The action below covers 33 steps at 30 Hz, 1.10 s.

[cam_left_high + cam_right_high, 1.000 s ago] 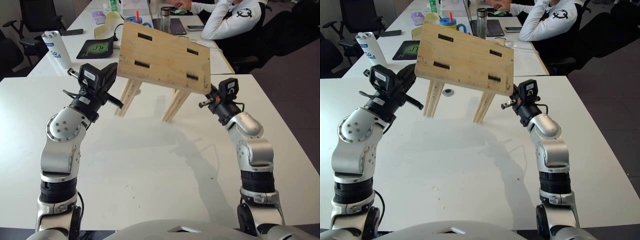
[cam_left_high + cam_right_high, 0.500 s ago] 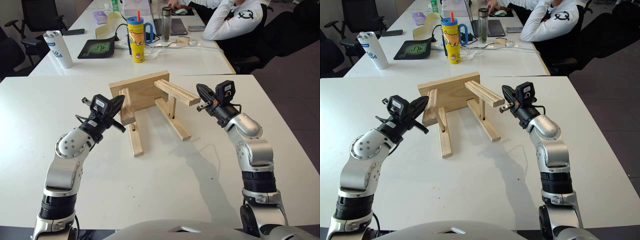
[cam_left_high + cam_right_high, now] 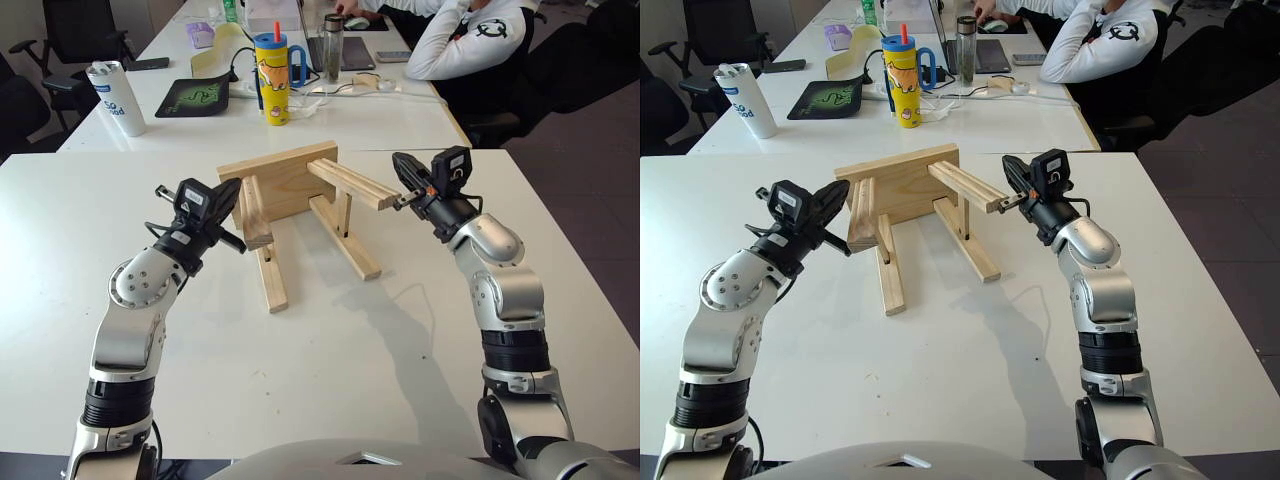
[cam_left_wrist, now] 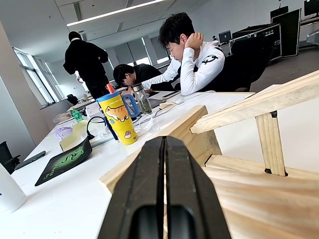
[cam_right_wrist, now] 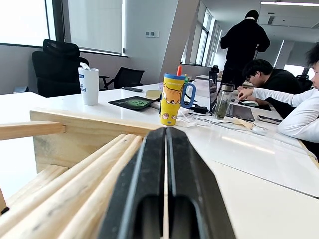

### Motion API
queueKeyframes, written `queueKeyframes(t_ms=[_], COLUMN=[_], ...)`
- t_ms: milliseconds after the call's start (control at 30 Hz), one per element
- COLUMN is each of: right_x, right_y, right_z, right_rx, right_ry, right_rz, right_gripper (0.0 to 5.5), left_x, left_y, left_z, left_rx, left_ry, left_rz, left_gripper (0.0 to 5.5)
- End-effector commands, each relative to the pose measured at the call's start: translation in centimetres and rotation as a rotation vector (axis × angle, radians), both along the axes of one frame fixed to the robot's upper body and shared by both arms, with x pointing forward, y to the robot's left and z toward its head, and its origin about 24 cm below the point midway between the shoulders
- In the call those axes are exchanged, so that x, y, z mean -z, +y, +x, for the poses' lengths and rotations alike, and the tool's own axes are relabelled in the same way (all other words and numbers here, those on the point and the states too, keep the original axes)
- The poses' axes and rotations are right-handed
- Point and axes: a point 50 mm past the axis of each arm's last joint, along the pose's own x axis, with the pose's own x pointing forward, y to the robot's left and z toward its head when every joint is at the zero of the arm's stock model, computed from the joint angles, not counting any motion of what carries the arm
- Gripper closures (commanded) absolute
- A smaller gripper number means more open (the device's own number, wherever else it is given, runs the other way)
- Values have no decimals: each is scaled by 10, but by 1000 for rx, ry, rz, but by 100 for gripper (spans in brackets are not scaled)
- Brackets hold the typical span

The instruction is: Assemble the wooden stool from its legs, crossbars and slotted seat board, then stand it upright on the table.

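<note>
On table point(image 3: 330, 370) | stool point(image 3: 288, 186) sideways | between left fingers point(image 3: 225, 200), right fingers point(image 3: 406, 169)

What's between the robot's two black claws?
The wooden stool, lying on its side on the table, between the left gripper and right gripper; both eye views show it.

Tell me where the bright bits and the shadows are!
Left eye view: a soft grey shadow lies on the white table beside the stool. Right wrist view: the window glows plain white. Left wrist view: a ceiling light strip shines bright overhead.
</note>
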Motion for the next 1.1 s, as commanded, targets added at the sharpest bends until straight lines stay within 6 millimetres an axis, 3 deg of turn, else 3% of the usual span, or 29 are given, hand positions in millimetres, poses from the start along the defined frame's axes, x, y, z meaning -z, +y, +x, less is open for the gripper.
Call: queueKeyframes(t_ms=[33,100,233,333,500,600,700,867,1100], right_x=[-15,-33,-80,-98,-60,-28,-7,-6,-15], right_y=[3,4,-2,10,29,34,41,41,19], right_z=[-2,-4,-6,-22,-47,-55,-58,-32,9], right_rx=[-39,-85,-189,-473,-733,-708,-672,-438,-78], right_ry=[-71,-127,-142,-55,264,431,527,476,364], right_rz=[48,140,482,544,234,82,54,131,222], right_gripper=[550,550,550,550,550,550,550,550,550], left_x=[0,0,3,3,2,2,2,5,9], left_y=[4,8,17,19,21,24,25,26,29], left_z=[1,3,6,8,7,7,6,6,7], left_rx=[-19,-40,-83,-94,-115,-125,-131,-140,-151], left_ry=[-3,-2,4,1,-11,-16,-18,-13,-5], left_rz=[1,-4,-12,-18,-16,-18,-19,-14,-7], left_gripper=[549,549,549,549,549,549,549,549,549])
